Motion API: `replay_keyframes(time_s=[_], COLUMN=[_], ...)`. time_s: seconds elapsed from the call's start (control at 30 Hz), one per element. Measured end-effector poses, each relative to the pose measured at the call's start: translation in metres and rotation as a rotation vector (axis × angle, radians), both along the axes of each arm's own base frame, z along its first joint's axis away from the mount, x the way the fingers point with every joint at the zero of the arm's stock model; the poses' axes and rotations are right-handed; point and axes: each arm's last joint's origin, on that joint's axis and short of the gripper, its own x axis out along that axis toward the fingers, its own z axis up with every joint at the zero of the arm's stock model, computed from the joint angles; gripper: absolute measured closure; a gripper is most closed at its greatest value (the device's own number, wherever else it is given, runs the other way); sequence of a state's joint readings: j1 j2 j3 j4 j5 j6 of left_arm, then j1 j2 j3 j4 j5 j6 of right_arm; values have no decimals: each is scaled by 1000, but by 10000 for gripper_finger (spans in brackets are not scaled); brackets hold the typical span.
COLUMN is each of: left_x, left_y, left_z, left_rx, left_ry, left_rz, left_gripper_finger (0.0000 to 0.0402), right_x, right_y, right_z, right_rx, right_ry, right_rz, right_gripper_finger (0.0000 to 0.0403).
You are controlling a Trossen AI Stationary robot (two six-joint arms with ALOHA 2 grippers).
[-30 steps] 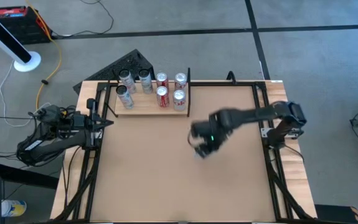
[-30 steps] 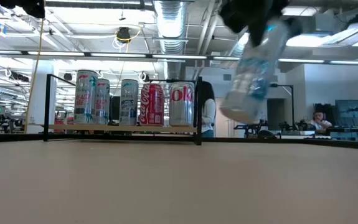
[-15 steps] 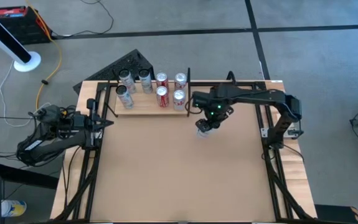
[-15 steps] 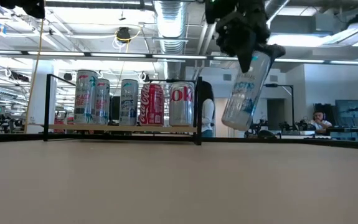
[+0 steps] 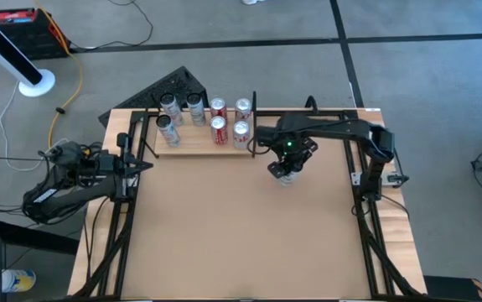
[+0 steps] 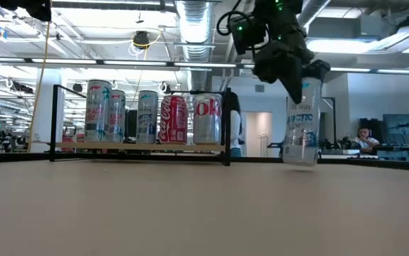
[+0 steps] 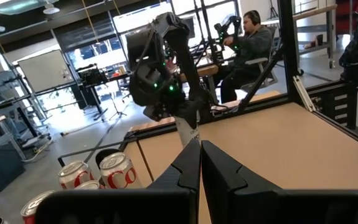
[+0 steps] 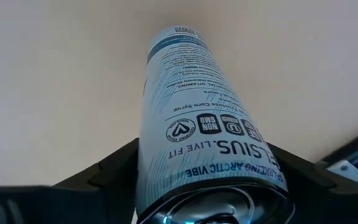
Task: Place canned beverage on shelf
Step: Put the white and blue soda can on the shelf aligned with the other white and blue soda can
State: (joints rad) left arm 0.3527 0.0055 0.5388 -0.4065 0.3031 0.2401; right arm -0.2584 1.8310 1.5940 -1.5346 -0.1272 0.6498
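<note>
My right gripper (image 5: 286,166) is shut on a tall slim white-and-blue can (image 6: 302,131), just right of the shelf's black end piece (image 5: 254,124), toward the table's far side. The can (image 8: 197,118) stands about upright, its bottom at tabletop level in the low view; I cannot tell whether it touches the table. The shelf (image 5: 197,148), a pale wood plank at the far left, bears several cans (image 6: 147,117) standing on their bottoms. My left gripper (image 7: 200,165) is shut and empty at the table's left edge (image 5: 136,164). My right gripper pinches the can's upper part (image 8: 166,155), just below its top rim, between its two fingers (image 8: 107,171), one on each side. The fingers come from above, pointing down. The can hangs about upright below them, its top toward the wrist.
Black frame rails (image 5: 354,143) run along the table's left, right and far edges. A black wedge-shaped object (image 5: 169,88) lies behind the shelf. Bare tabletop (image 5: 241,235) spreads across the middle and near side. A seated person (image 7: 253,43) shows beyond the table.
My right gripper has carried the can from the table's middle toward the far edge and the shelf's end piece, then down. The can, tilted and high a second ago, has swung upright and come down to tabletop level.
</note>
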Motion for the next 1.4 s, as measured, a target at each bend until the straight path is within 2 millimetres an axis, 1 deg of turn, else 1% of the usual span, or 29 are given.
replay_keyframes(time_s=[0.13,0.3,0.7,0.83,1.03,1.2,1.3,1.4], left_x=[0,0,0,0,0,0,0,0], left_y=[0,0,0,0,0,0,0,0], left_z=[0,0,0,0,0,0,0,0], left_rx=[0,0,2,2,3,3,3,3], left_ry=[0,0,0,-1,-1,-1,-1,0], left_rz=[0,0,-1,-1,-3,-2,-3,-2], left_gripper_finger=[402,402,402,402,402,402,402,402], right_x=[4,6,8,6,10,15,17,19], right_y=[0,-1,-1,0,-1,-3,-1,8], right_z=[-5,-7,-7,-3,15,37,57,81], right_rx=[2,6,5,4,-14,-59,-166,-325], right_ry=[2,-6,-31,-32,-76,-155,-180,-231], right_rz=[9,8,8,6,6,11,41,94], right_gripper_finger=[85,72,67,67,67,67,67,67])
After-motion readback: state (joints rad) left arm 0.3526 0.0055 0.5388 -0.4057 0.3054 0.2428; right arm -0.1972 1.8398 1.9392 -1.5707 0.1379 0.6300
